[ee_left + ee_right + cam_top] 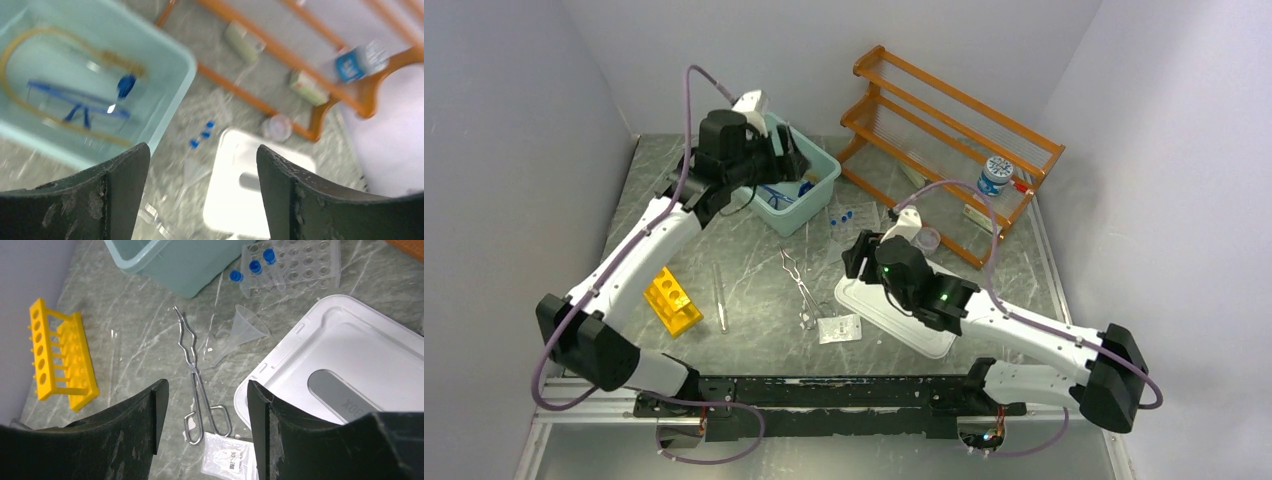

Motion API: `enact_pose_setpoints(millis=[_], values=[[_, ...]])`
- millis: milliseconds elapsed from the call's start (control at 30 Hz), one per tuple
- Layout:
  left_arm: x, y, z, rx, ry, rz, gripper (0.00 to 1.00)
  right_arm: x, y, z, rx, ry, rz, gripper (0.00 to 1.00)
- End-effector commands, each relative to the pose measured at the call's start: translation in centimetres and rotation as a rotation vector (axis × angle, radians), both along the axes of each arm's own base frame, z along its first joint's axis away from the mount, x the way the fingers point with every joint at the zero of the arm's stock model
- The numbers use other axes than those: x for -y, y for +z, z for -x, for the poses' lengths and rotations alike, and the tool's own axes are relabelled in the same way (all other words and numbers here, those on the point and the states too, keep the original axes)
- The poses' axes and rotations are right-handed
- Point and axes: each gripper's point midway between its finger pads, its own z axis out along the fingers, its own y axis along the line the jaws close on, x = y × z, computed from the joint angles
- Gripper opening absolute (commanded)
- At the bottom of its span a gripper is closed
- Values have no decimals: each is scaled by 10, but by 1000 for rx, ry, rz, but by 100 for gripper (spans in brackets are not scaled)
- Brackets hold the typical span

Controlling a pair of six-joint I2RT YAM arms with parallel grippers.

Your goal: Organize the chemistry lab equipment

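Note:
My left gripper (pixel 792 160) (pixel 202 150) hangs open and empty over the teal bin (pixel 809 205) (pixel 165 55). In the bin lie blue-framed goggles (pixel 75 102) and amber tubing (pixel 30 40). My right gripper (pixel 861 255) (pixel 207 385) is open, holds nothing, and hovers to the right of the metal tongs (pixel 799 285) (pixel 192 365) on the table. The yellow test-tube rack (pixel 672 300) (pixel 62 355) lies at the left, with a glass tube (pixel 720 295) beside it. Blue-capped vials (pixel 842 215) (pixel 255 266) rest by a clear holed rack (pixel 300 260).
A white lid (pixel 894 315) (pixel 350 355) lies under my right arm. Near it are a clear funnel (pixel 245 330) and a small plastic bag (pixel 840 328) (pixel 227 457). The orange shelf (pixel 944 120) at the back right holds a blue-labelled jar (pixel 995 175) (pixel 357 60).

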Motion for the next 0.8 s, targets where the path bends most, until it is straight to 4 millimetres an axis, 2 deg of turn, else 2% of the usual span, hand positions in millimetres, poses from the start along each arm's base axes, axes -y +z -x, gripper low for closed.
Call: enact_pose_setpoints(millis=[0, 100, 233, 267, 300, 400, 600, 767], values=[[-30, -61, 39, -139, -10, -177, 81, -18, -15, -2, -22, 79, 41, 63], [-50, -78, 63, -181, 24, -215, 77, -33, -42, -1, -72, 164, 141, 63], [-83, -109, 87, -232, 158, -244, 73, -57, -78, 4, -161, 275, 283, 63], [-91, -119, 93, -252, 192, -246, 73, -62, -93, 6, -190, 295, 331, 63], [-100, -134, 100, -277, 231, -250, 73, -68, -101, 8, -205, 319, 365, 63], [-112, -161, 115, -336, 300, -204, 73, -86, -123, 13, -252, 377, 460, 62], [-139, -211, 129, -485, 421, -55, 73, -117, -146, 3, -307, 399, 556, 58], [-143, -236, 134, -559, 423, 34, 71, -139, -161, -12, -306, 402, 591, 59]])
